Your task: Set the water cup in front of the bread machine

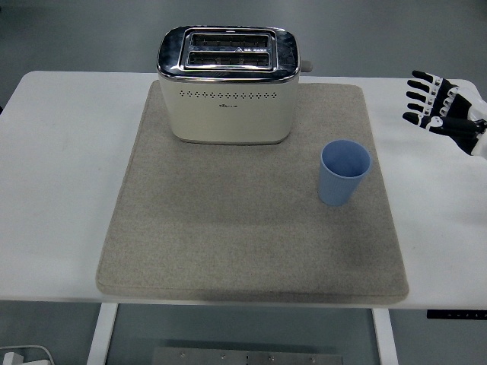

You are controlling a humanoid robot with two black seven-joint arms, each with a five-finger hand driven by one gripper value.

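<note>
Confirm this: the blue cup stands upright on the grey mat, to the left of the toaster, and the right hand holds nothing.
One detail is wrong. The head view shows the blue cup standing upright on the grey mat, but to the right of the toaster and a little nearer the table's front edge, not to its left. The right hand does hold nothing; it is at the right edge with fingers spread.
</note>
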